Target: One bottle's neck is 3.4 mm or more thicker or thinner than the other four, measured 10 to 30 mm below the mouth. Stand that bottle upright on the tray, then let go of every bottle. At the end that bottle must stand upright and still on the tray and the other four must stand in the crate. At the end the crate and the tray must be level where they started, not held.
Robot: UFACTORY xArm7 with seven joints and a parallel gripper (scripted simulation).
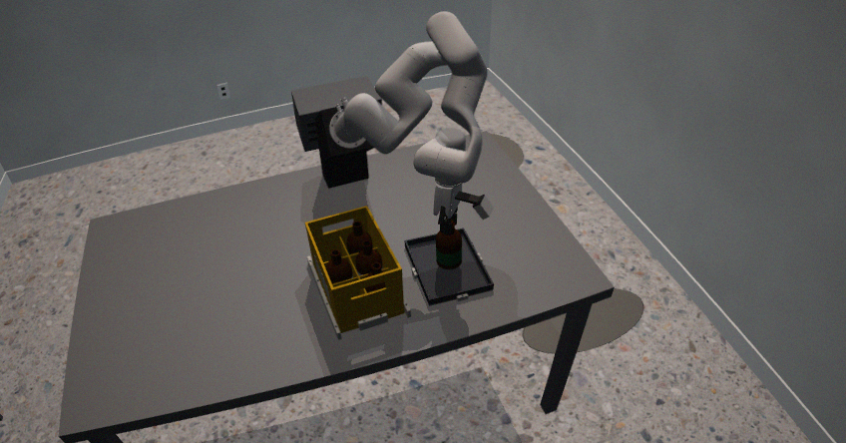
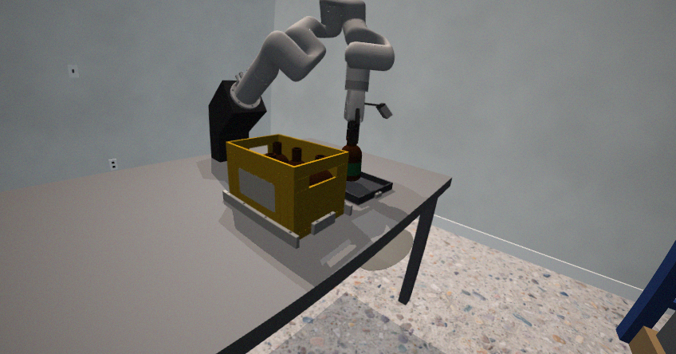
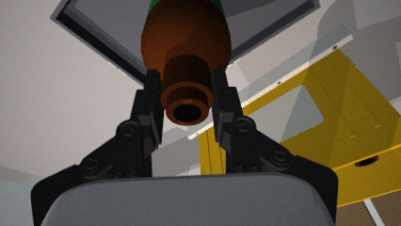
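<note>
The gripper (image 3: 187,105) is clamped part-way closed on the neck of a brown bottle (image 1: 448,247), one dark finger (image 3: 152,108) pressed on each side just below the lip, the bottle's open mouth facing up toward the wrist camera. This bottle, with a green band around its body, hangs upright from the arm (image 2: 303,52) over the black tray (image 1: 472,288), in the half of the tray nearer the arm's base; its foot looks to be at or just above the tray floor, though none of the views settles whether it touches. The tray lies flat on the grey table (image 1: 196,296), just beside the yellow crate (image 2: 284,194) on the side toward the table's end. The crate (a divided box with a hand slot in its wall) sits level in a low grey frame (image 2: 258,218), also just beside the tray and apart from it. Brown bottles stand inside the crate, their necks (image 2: 296,153) rising near its rim; three tops are plain in the top view and one of them also shows through the slot in the exterior view.
</note>
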